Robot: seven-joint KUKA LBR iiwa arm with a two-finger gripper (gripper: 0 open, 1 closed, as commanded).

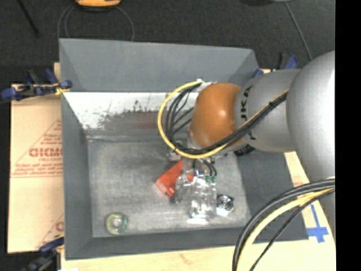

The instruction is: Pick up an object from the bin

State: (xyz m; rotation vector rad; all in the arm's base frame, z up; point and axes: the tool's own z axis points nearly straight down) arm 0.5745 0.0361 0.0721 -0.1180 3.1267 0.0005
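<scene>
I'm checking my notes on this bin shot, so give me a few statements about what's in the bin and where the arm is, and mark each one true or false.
1. A red thing lies on the floor of the bin, right beside the gripper. True.
2. A small round thing touches the red thing. False: it lies apart, in the lower left corner of the view, with bare floor between them.
3. A clear plastic thing lies just below the gripper in the view. True.
4. The arm reaches in from the view's left. False: it comes in from the right.
5. A small metal piece lies just right of the clear plastic thing. True.
</scene>
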